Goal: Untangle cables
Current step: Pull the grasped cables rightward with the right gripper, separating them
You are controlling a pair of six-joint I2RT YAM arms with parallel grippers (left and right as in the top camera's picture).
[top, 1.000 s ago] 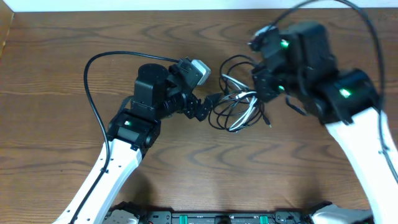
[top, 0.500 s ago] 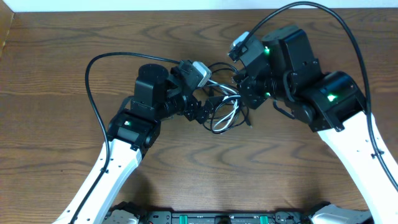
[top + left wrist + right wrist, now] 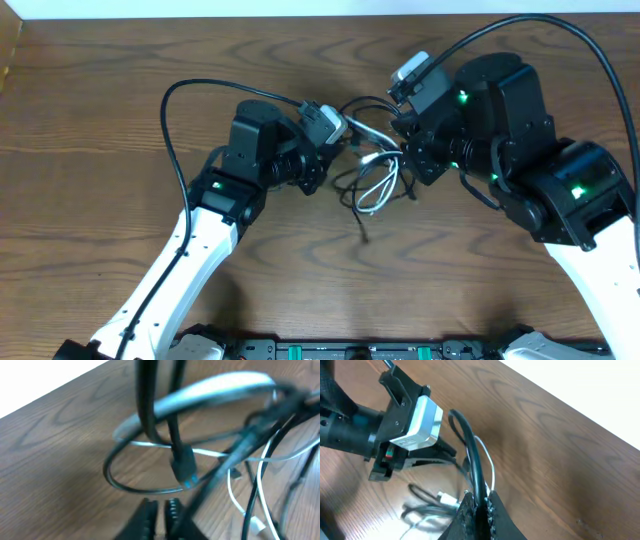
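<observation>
In the middle of the wooden table [image 3: 100, 130], the cables [image 3: 372, 178] sit in a loose knot between the two arms. The right gripper [image 3: 479, 502] is clamped on a black loop of them that arches up from its jaws. The left gripper [image 3: 161, 506] is nearly closed beside the tangle; whether it has caught a cord I cannot tell

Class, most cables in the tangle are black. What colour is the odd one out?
White: the white cable shows best in the overhead view.
</observation>
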